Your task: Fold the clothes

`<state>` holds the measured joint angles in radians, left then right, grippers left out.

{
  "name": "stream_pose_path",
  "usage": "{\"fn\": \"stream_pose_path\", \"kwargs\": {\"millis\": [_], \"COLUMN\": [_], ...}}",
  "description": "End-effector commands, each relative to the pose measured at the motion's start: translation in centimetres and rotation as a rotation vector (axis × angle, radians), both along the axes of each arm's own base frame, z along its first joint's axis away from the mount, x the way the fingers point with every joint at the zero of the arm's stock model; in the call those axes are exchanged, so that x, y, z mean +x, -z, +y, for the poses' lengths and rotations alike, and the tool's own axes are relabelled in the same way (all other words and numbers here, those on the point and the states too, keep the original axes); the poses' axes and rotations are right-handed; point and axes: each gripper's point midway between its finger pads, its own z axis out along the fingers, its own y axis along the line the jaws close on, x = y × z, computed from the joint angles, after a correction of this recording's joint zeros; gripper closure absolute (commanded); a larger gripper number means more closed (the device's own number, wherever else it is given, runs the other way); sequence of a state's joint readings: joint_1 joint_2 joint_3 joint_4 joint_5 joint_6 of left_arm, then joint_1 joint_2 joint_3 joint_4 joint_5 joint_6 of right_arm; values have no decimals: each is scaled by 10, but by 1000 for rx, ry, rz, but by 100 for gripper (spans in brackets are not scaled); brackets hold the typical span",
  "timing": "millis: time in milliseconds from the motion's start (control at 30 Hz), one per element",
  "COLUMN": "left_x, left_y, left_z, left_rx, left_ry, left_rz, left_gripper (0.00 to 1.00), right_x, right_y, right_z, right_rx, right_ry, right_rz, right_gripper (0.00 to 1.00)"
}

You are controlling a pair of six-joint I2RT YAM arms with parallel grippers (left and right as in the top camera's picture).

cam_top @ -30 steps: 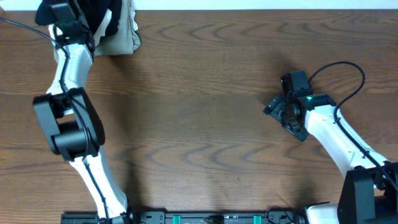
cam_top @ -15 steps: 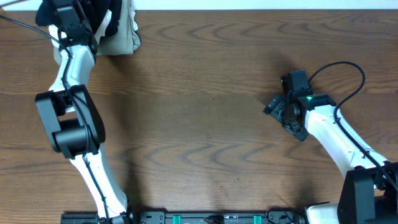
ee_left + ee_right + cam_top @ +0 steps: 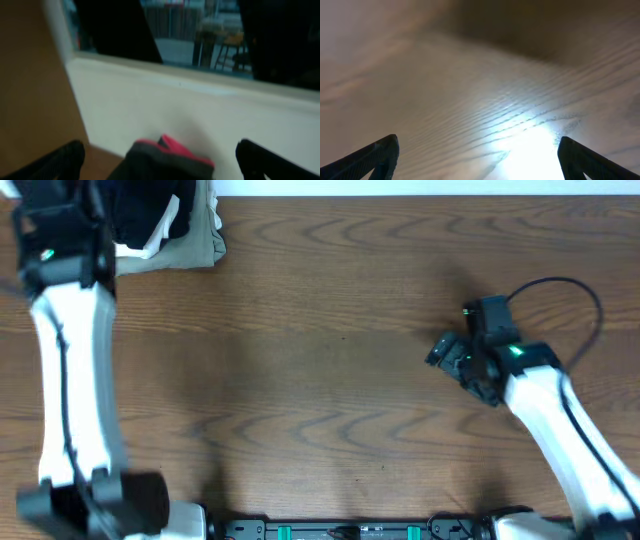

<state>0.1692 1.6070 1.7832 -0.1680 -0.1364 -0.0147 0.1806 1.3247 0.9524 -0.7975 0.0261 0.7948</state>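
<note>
Overhead, the right gripper hangs over the table, jaws wide apart, holding nothing. At the far left corner the clothes lie on a white cloth and khaki garment. The left gripper is spread wide, its fingers either side of the red-edged waistband.
</note>
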Motion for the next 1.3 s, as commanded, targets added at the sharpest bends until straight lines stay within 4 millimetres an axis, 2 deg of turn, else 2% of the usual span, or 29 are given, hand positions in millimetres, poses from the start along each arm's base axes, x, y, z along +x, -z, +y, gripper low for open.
{"fn": "stream_pose_path", "kwargs": {"millis": [0,100,200,333,500,667,767,900,967,1100,1267], "left_x": [-39,-81,-125,-181,-237,-282,-297,-304,-301,-292,-283], "left_y": [-25,-32,-41,-46,-34,-15,8,41,62,91,108], "left_z": [-6,-37,-82,-127,-155,-186,-191,-192,-192,-190,-188], "left_rx": [-135,-241,-277,-317,-354,-319,-330,-352,-378,-424,-459], "left_ry": [-8,115,322,527,634,800,813,808,801,789,778], "left_rz": [-54,-15,29,71,127,140,155,187,226,296,349], "left_gripper": [2,2,2,2,2,2,2,2,2,2,2], "right_x": [-5,-24,-52,-91,-124,-143,-150,-155,-153,-149,-149], "right_y": [-50,-85,-109,-122,-131,-141,-146,-151,-154,-159,-159], "right_z": [0,-3,-6,-11,-22,-26,-29,-33,-36,-48,-53], "right_rx": [3,11,22,27,-20,-15,-51,-69,-82,-136,-158], "right_ry": [-55,-71,-82,-96,-131,-130,-170,-165,-150,-99,-81], "right_rz": [-162,-270,-340,-382,-442,-515,-563,-600,-616,-640,-636], "right_gripper": [1,1,1,1,1,1,1,1,1,1,1]}}
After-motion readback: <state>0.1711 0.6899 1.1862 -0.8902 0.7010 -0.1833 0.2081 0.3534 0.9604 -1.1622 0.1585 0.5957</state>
